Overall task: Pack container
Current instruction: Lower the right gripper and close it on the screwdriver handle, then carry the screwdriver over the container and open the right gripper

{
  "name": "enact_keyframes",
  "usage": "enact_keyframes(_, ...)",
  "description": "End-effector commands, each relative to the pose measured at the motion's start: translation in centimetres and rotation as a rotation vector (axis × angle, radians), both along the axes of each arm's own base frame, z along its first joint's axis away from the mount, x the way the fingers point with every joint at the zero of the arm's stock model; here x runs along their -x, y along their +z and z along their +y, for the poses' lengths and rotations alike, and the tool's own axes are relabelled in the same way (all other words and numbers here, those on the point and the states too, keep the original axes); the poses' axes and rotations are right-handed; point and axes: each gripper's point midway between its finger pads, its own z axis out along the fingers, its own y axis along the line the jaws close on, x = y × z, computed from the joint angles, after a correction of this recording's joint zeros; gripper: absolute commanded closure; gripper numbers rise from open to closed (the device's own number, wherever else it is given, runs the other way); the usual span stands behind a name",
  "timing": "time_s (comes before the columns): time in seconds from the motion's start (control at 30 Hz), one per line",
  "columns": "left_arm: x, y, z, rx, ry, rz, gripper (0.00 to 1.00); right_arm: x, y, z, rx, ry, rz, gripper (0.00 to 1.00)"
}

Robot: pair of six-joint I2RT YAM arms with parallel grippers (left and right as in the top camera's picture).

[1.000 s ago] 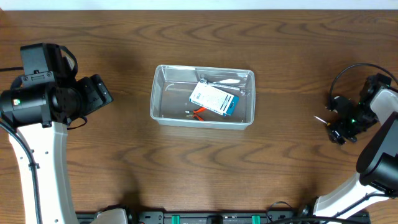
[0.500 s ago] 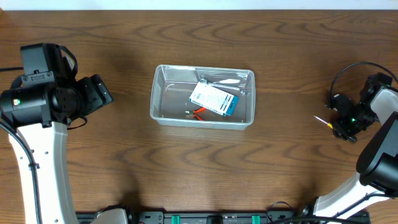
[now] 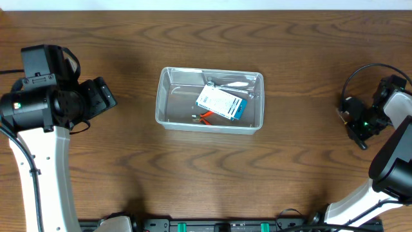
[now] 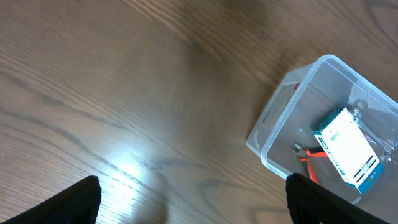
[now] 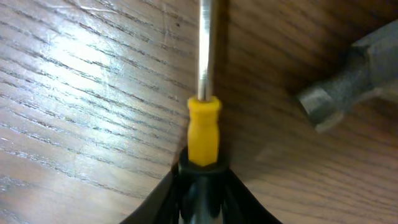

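Container: one container, clear plastic, at the middle of the table
Inside it: one blue-and-white box, one orange-handled cutter
Left gripper: left of the container, well apart from it, fingers spread wide with nothing between them
Right gripper: far right of the container, fingers clamped on one screwdriver with a yellow collar
Hard to make out: a pale item at the container's far wall; a grey metal tool head, cut off by the frame edge, just beside the screwdriver
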Motion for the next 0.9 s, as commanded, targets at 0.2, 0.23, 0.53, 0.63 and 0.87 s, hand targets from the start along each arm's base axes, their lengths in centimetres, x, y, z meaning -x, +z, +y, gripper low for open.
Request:
enact_keyframes(0.2,0.0,0.0,0.3,-0.012,0.007,0.002,0.12,-0.5,-1.3,2.1,-0.045,0.042,0.022,0.99)
enact_keyframes(0.23,0.0,0.0,0.3,-0.012,0.007,0.002,0.12,-0.9,-1.2,2.5,-0.043,0.054,0.018,0.99)
enact_keyframes(0.53,0.0,0.0,0.3,-0.012,0.007,0.002,0.12,-7.9,4.6,7.2,-0.041,-0.037,-0.183,0.99)
enact_keyframes(0.63,0.1,0.0,0.3,-0.011,0.006,0.003,0.12,-10.3,8.2,9.9,-0.051,-0.108,-0.262,0.99)
enact_keyframes(0.87,0.1,0.0,0.3,-0.011,0.006,0.003,0.12,-13.3,17.3,18.7,-0.089,0.039,-0.423,0.99)
